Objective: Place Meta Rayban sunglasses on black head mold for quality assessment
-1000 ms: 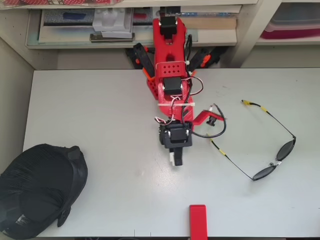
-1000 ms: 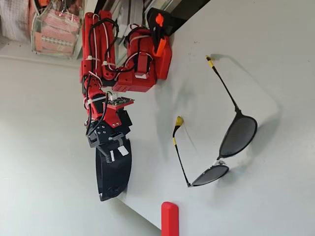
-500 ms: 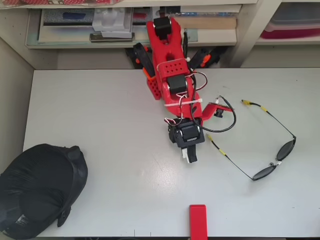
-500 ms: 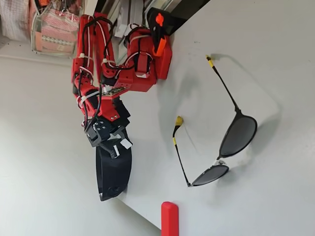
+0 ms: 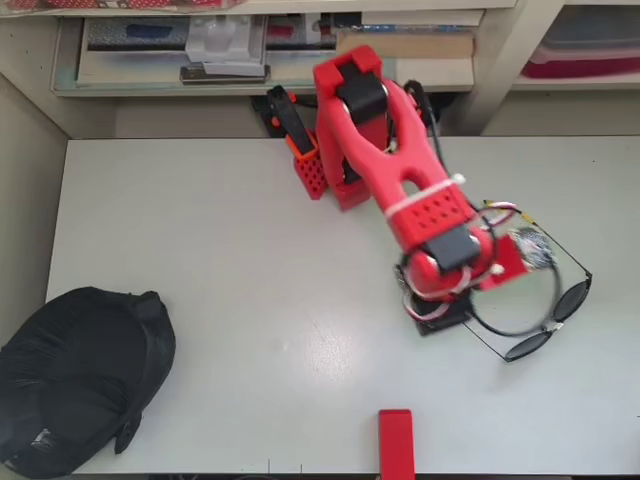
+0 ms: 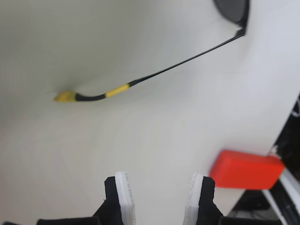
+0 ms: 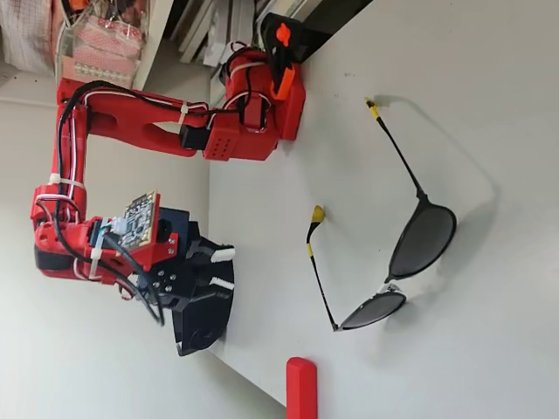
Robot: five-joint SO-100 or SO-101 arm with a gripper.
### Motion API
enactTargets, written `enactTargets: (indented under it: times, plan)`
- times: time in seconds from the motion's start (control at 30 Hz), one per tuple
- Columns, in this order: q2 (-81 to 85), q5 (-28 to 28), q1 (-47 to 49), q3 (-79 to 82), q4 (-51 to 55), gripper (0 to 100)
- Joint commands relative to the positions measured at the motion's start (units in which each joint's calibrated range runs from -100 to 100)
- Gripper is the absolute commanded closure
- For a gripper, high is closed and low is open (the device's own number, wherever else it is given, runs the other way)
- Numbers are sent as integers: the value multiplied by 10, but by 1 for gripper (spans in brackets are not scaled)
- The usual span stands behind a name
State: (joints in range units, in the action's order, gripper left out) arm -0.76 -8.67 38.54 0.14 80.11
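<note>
The arm has swung over the sunglasses (image 7: 410,253), pincer (image 6: 159,197) apart, empty.

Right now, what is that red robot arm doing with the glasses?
The red robot arm's hand is open and empty, hanging above the table near one yellow-tipped arm of the sunglasses. The sunglasses lie unfolded on the table, not picked up yet. The black head mold sits far off at the table's lower left corner in the overhead view.
</note>
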Motion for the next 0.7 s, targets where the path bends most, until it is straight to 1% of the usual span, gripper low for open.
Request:
enactTargets:
  times: [0.0, 0.07, 0.27, 0.53, 0.67]
  plan:
    - [-81, -24, 80, -242, 9, 37]
    - [-115, -37, 113, -288, 9, 37]
    - [-235, -9, 146, -394, 9, 38]
    - [-351, -1, 187, -488, 9, 38]
    - [-399, 41, 218, -532, 9, 39]
